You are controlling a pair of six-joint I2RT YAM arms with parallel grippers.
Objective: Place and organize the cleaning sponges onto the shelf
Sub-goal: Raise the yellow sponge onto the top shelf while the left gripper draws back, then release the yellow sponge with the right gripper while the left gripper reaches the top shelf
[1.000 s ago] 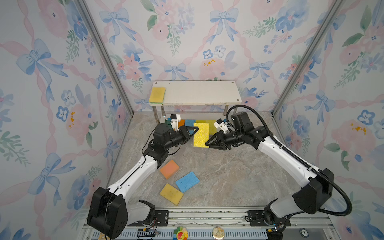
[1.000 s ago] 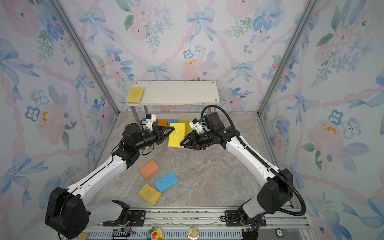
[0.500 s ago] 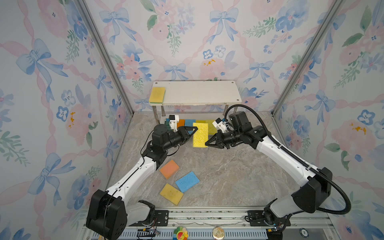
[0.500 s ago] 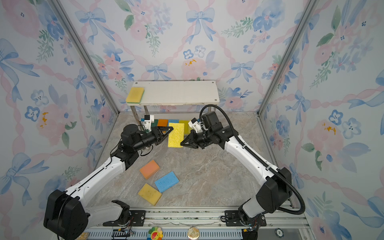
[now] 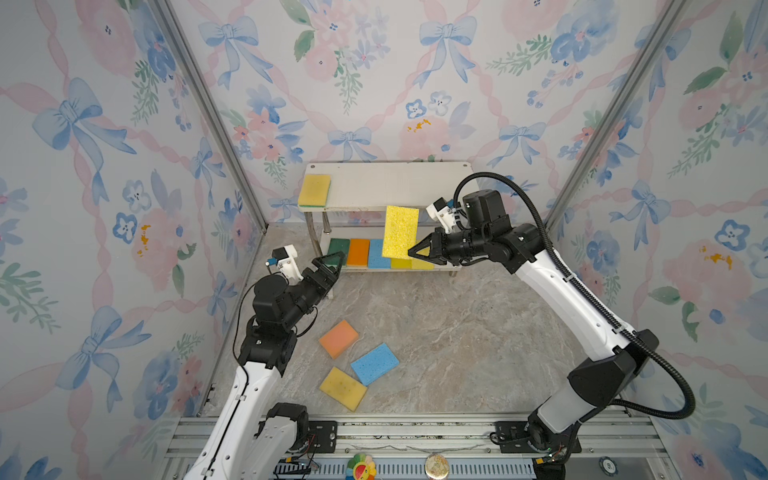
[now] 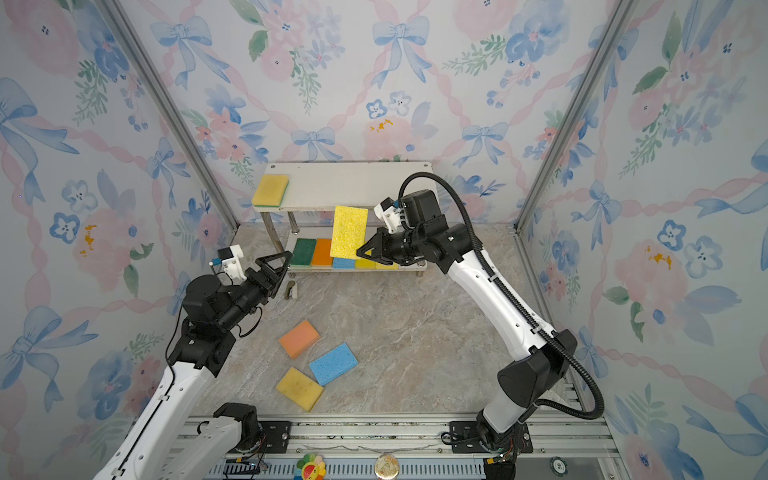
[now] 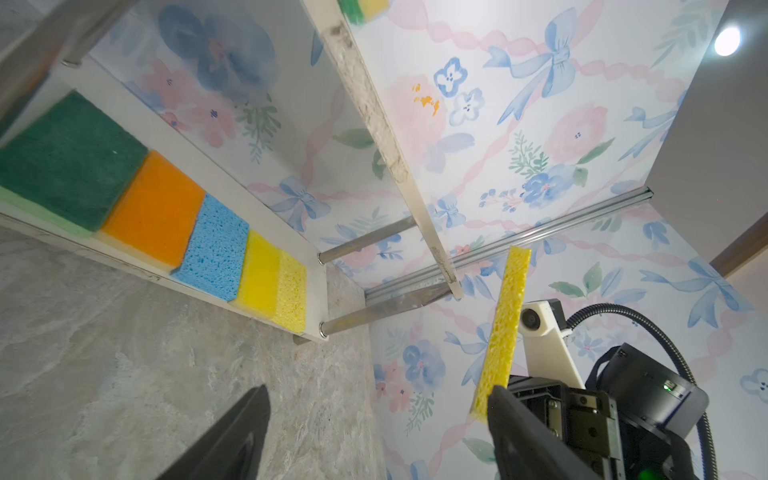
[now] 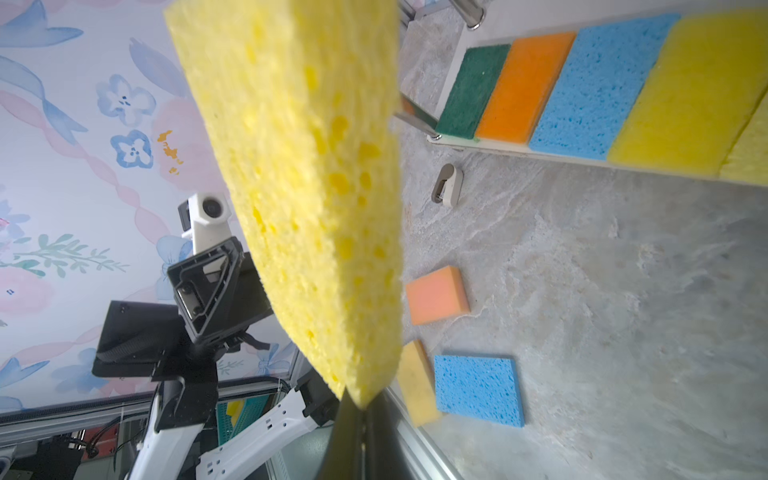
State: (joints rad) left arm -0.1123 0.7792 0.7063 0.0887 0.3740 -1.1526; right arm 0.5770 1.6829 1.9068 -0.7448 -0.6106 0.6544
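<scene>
shelf [image 5: 395,185] holds five sponges [image 5: 376,253] below, one above [image 5: 314,190], right end effector [image 5: 411,250] gripping yellow sponge [image 5: 400,230], left end effector [image 5: 336,270] wide

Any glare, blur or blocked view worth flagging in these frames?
Left wrist view: a lamp flares pure white, and the near shelf leg is blurred. Right wrist view: the yellow sponge blocks the middle of the picture. Both top views: even light, sharp.
</scene>
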